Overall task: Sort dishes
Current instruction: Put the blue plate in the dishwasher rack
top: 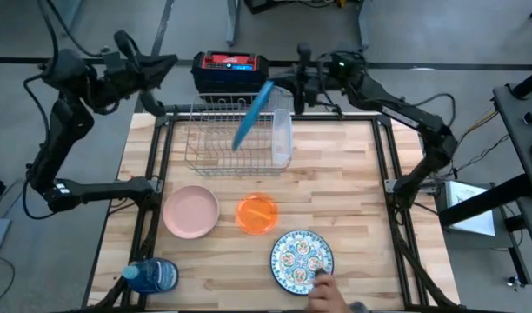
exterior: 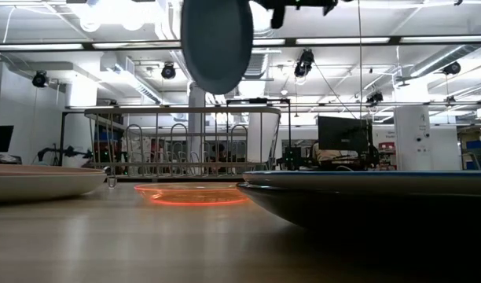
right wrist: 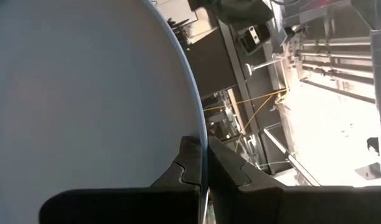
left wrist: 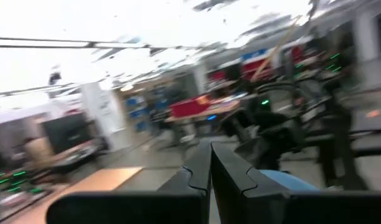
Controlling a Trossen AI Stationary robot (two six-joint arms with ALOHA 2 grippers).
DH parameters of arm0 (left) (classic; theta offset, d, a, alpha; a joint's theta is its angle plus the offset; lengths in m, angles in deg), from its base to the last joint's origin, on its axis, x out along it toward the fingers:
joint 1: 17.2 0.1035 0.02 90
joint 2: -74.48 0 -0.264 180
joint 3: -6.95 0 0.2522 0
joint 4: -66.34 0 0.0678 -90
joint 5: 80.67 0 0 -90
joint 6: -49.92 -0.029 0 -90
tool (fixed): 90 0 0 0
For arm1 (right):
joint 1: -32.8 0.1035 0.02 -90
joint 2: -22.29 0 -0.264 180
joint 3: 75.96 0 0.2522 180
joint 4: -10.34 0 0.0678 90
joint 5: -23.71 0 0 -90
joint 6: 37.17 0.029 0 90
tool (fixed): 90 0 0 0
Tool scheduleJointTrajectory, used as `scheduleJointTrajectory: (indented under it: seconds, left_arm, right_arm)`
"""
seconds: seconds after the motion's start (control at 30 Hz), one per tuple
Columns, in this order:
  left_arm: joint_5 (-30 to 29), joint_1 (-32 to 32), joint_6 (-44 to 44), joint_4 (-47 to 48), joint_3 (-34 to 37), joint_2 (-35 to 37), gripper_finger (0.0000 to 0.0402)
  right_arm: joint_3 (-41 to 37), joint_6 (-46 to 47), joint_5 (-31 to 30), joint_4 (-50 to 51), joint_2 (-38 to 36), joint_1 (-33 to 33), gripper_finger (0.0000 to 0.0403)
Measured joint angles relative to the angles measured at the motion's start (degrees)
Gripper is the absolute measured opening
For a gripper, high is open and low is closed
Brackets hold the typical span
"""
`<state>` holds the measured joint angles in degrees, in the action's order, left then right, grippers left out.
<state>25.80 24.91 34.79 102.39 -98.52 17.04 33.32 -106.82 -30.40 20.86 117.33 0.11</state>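
A large plain blue plate [top: 251,117] stands on edge in the air over the wire dish rack [top: 216,139], with my right gripper [top: 283,87] shut on it. In the low view the plate [exterior: 217,39] hangs above the rack [exterior: 185,141]. On the table, each resting on its base, lie a pink dish [top: 191,211], an orange bowl [top: 256,214] and a patterned plate [top: 302,258]. My left gripper [top: 169,63] is shut on nothing, raised beyond the table's far left corner. My right gripper pinches the blue plate's rim [right wrist: 205,134] between its two fingers, one on each face. The fingers reach in about level from the table's right side. The plate hangs tilted below and to the left of the fingers, clear of the rack.
A clear plastic container [top: 282,137] stands at the rack's right end. A blue water bottle [top: 153,276] lies at the near left corner. A person's hand [top: 322,283] is at the patterned plate's near edge. A red and black box [top: 229,68] sits behind the rack.
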Motion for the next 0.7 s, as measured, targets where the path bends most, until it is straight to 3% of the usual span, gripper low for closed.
scheduleJointTrajectory:
  seconds: [0.23,0.47,0.7]
  left_arm:
    - [-16.4,0.0,-6.2,2.9,-1.4,1.0,0.0]
    - [-22.9,0.0,-10.4,4.3,-1.2,2.5,0.0]
    - [-28.0,0.0,-12.5,3.9,-1.2,4.4,0.0]
  right_arm:
    - [11.2,-6.6,0.0,0.1,11.1,0.2,0.0]
    - [23.4,-7.6,7.1,-0.1,21.3,0.2,0.0]
    - [33.7,-10.0,9.3,0.0,31.5,0.4,0.0]
